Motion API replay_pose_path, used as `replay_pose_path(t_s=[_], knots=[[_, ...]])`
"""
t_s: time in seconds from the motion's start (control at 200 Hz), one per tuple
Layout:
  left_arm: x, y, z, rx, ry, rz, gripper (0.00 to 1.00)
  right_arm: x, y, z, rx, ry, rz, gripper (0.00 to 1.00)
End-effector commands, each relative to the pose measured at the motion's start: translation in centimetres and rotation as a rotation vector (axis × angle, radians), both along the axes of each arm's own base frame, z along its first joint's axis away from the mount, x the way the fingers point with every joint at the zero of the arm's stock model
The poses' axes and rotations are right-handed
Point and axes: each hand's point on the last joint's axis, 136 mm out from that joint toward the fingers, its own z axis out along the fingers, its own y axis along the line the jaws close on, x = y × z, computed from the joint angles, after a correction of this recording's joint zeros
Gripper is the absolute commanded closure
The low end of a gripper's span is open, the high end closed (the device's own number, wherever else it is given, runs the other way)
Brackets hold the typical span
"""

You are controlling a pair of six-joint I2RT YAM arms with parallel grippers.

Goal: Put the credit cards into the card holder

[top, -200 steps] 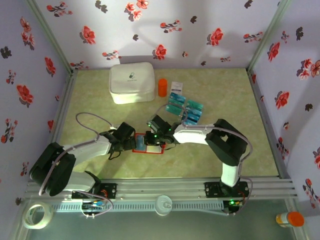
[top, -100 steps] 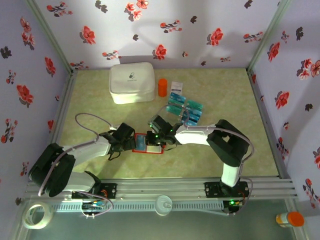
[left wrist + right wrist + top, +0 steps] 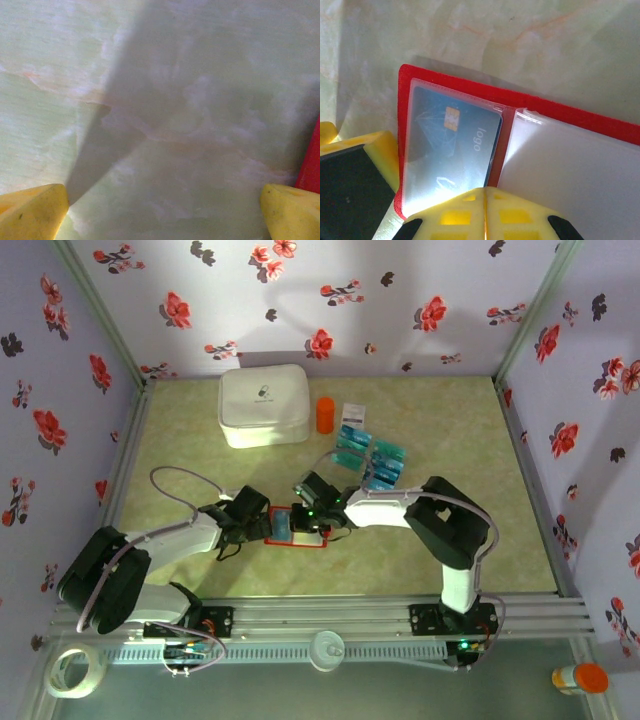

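Two robot arms meet over the card holder [image 3: 300, 543], which lies open just below the centre of the overhead frame on the pale green table [image 3: 190, 460]. The left gripper [image 3: 267, 528] sits at the holder's left edge. In its wrist view the yellow fingertips [image 3: 32, 212] stand wide apart in the two lower corners, with a strip of red at the right edge. The right gripper [image 3: 311, 524] is over the holder. Its fingers [image 3: 455, 217] are pressed together at bottom centre of its wrist view, at the fold between the pockets, with nothing visible between them. One teal card [image 3: 452, 145] lies inside the left clear pocket. The other credit cards [image 3: 370, 455] lie clustered above and to the right of the holder, apart from it. Toward the upper part of the frame are a white zip case [image 3: 263, 405], an orange cylinder [image 3: 325, 413] and a small white packet [image 3: 353, 411].
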Motion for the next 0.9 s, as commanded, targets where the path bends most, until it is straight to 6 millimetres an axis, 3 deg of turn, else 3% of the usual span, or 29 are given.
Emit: replay_pose_path(t_s=[0.0,0.24,0.445,0.545,0.675,0.895], knots=[[-1.1,0.3,-1.6,-0.021,0.048,0.024,0.00,0.0,-0.1,-0.9,-0.044,0.021,0.009,0.91],[-1.1,0.3,-1.6,-0.023,0.048,0.024,0.00,0.0,0.7,-0.4,-0.026,0.026,0.033,0.91],[-0.9,0.2,-1.2,-0.029,0.040,0.023,0.00,0.4,0.1,3.0,0.002,-0.034,0.032,0.87],[-0.8,0.1,-0.8,-0.034,0.032,0.022,0.00,0.7,-1.8,4.3,-0.026,-0.078,0.010,0.82],[-0.6,0.0,-0.1,-0.042,0.017,0.020,0.00,0.8,-5.1,5.2,-0.092,-0.131,-0.034,0.68],[0.2,0.4,1.8,-0.040,-0.020,0.023,0.00,0.6,-10.0,4.8,-0.235,-0.188,-0.084,0.50]])
